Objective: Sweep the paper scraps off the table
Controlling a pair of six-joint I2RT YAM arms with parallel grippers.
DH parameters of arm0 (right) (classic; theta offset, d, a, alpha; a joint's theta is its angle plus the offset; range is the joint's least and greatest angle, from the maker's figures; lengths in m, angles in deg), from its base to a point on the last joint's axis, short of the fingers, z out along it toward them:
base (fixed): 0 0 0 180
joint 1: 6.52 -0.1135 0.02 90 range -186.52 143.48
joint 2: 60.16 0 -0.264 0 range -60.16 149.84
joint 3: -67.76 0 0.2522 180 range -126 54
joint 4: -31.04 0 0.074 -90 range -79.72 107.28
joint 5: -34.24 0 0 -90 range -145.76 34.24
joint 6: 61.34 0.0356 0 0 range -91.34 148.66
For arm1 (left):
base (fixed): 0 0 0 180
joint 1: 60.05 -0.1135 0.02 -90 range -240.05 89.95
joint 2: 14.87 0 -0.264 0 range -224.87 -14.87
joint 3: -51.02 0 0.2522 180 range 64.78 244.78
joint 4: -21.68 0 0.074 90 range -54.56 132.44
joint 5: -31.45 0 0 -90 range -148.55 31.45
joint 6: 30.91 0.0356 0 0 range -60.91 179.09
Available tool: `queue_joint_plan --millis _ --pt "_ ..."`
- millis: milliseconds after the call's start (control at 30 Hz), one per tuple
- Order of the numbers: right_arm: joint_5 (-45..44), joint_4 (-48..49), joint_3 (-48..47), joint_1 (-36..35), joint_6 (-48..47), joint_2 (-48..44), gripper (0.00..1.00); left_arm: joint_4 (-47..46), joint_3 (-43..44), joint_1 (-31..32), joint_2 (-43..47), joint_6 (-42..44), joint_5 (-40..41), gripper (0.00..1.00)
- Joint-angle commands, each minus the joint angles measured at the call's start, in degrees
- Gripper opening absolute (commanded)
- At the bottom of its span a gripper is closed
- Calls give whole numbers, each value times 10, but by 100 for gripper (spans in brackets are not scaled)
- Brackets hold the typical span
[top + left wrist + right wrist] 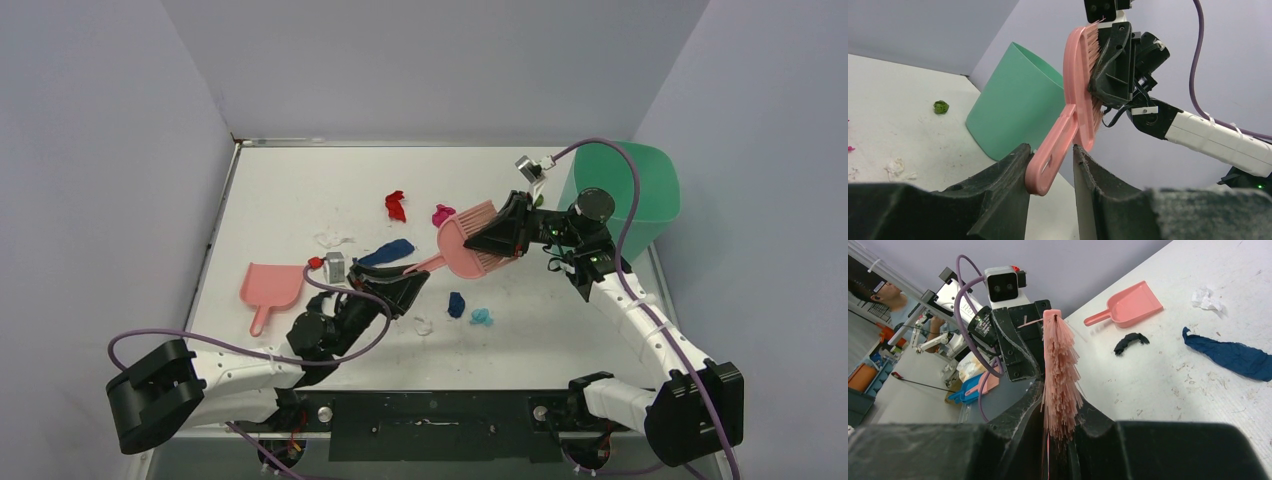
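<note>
The pink brush (468, 241) hangs above the table (560, 335) between both arms. My right gripper (503, 236) is shut on its bristle head (1060, 375). My left gripper (405, 287) has the brush handle (1053, 150) between its jaws, but the handle doesn't touch both fingers yet. Paper scraps lie on the table: red (396, 205), magenta (443, 214), a long dark blue one (385, 252), a small dark blue one (456, 304), cyan (481, 317) and white (333, 240). A green scrap (940, 106) lies near the bin.
A pink dustpan (270, 287) lies flat at the left of the table. The green bin (630, 195) stands on the table's far right corner. A small black curved piece (1130, 341) lies near the dustpan. Purple cables trail from both arms.
</note>
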Motion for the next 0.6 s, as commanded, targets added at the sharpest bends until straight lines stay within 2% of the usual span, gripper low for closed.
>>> queue_joint_plan --millis 0,133,233,467,500,567 --pt "5 9 0 4 -23 -18 5 -46 31 -6 -1 -6 -24 33" --pt "3 -2 -1 4 -28 -17 5 -42 30 -9 11 -4 -23 33" --pt "1 -3 -1 4 -30 -17 5 -22 34 -11 22 0 -30 29" --pt "-5 -17 -3 5 -44 -12 7 -4 37 -14 30 0 -45 1" --pt "-7 -28 -7 5 -56 -11 14 -2 36 -14 34 1 -44 0" --pt "-13 -88 -26 4 -115 -8 43 9 34 -14 53 7 -41 0"
